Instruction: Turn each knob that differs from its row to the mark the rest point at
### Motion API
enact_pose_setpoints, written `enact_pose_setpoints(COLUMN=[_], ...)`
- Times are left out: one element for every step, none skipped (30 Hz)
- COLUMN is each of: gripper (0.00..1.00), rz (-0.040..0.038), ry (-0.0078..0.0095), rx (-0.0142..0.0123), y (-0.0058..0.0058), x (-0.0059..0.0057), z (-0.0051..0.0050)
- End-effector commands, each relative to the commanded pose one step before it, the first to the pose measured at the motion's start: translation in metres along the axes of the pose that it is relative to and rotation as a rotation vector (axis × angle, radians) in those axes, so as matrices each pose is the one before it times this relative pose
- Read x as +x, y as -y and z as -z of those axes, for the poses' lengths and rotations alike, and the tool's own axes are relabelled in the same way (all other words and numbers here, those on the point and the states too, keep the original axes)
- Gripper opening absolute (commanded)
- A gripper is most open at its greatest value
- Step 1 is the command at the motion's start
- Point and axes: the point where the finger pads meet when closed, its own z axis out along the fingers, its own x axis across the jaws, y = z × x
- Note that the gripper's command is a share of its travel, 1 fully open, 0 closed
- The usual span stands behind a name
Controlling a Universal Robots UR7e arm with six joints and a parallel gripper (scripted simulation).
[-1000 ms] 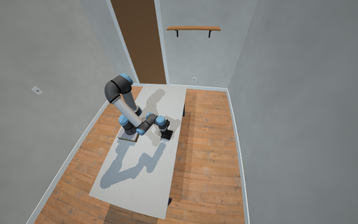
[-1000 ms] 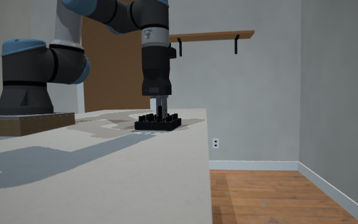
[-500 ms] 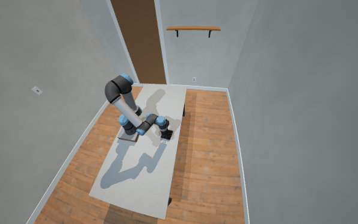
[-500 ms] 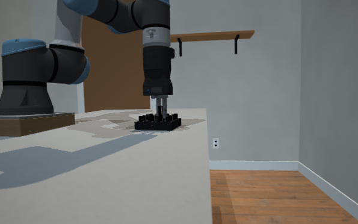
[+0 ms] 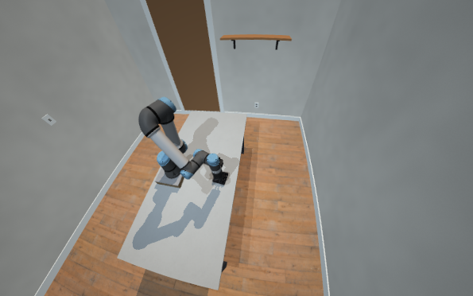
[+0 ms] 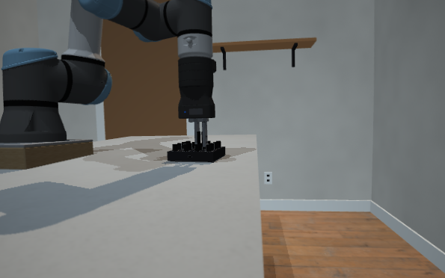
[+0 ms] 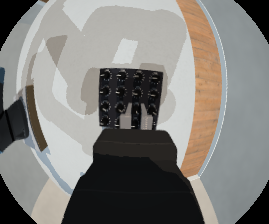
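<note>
The black knob box [image 6: 196, 153] stands on its feet on the white table, near the table's right edge; it also shows in the overhead view [image 5: 220, 177] and the wrist view [image 7: 132, 96]. My gripper [image 6: 200, 141] points straight down into the box. Its fingers stand narrow around one black knob among the others. In the wrist view the gripper [image 7: 139, 117] grips a knob in the second row from the bottom, right of the middle. The knob's name and white line are hidden by the fingers. The other knobs' lines are too small to read.
The arm's base sits on a wooden plinth [image 6: 31, 151] at the left of the table. The table's right edge [image 6: 258, 168] runs close beside the box, with the wooden floor below. A wall shelf [image 6: 265, 45] hangs far behind.
</note>
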Motion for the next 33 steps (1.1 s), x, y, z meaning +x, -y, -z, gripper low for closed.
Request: enact_pose_setpoints(gripper=[0.3, 0.3, 0.3, 0.3, 0.3, 0.3, 0.3, 0.3, 0.3, 0.3, 0.3, 0.3, 0.3, 0.3, 0.3, 0.3, 0.3, 0.3, 0.3, 0.3, 0.46, 0.46, 0.46, 0.46, 0.46, 0.46, 0.46, 0.46, 0.46, 0.46, 0.46, 0.46, 0.46], rz=[0.00589, 0.0009, 0.00069, 0.0005, 0.00034, 0.00021, 0.00011, 0.00004, 0.00001, 0.0, 0.0, 0.0, 0.0, 0.0, 0.0, 0.0, 0.0, 0.0, 0.0, 0.0, 0.0, 0.0, 0.0, 0.0, 0.0, 0.0, 0.0, 0.0, 0.0, 0.0, 0.0, 0.0, 0.0], ry=[-0.00132, 0.0, 0.0, 0.0, 0.0, 0.0, 0.0, 0.0, 0.0, 0.0, 0.0, 0.0, 0.0, 0.0, 0.0, 0.0, 0.0, 0.0, 0.0, 0.0, 0.0, 0.0, 0.0, 0.0, 0.0, 0.0, 0.0, 0.0, 0.0, 0.0, 0.0, 0.0, 0.0], rx=[-0.00027, 0.0, 0.0, 0.0, 0.0, 0.0, 0.0, 0.0, 0.0, 0.0, 0.0, 0.0, 0.0, 0.0, 0.0, 0.0, 0.0, 0.0, 0.0, 0.0, 0.0, 0.0, 0.0, 0.0, 0.0, 0.0, 0.0, 0.0, 0.0, 0.0, 0.0, 0.0, 0.0], y=[-0.00011, 0.0, 0.0, 0.0, 0.0, 0.0, 0.0, 0.0, 0.0, 0.0, 0.0, 0.0, 0.0, 0.0, 0.0, 0.0, 0.0, 0.0, 0.0, 0.0, 0.0, 0.0, 0.0, 0.0, 0.0, 0.0, 0.0, 0.0, 0.0, 0.0, 0.0, 0.0, 0.0], x=[0.00039, 0.0, 0.0, 0.0, 0.0, 0.0, 0.0, 0.0, 0.0, 0.0, 0.0, 0.0, 0.0, 0.0, 0.0, 0.0, 0.0, 0.0, 0.0, 0.0, 0.0, 0.0, 0.0, 0.0, 0.0, 0.0, 0.0, 0.0, 0.0, 0.0, 0.0, 0.0, 0.0], z=[0.0004, 0.0, 0.0, 0.0, 0.0, 0.0, 0.0, 0.0, 0.0, 0.0, 0.0, 0.0, 0.0, 0.0, 0.0, 0.0, 0.0, 0.0, 0.0, 0.0, 0.0, 0.0, 0.0, 0.0, 0.0, 0.0, 0.0, 0.0, 0.0, 0.0, 0.0, 0.0, 0.0])
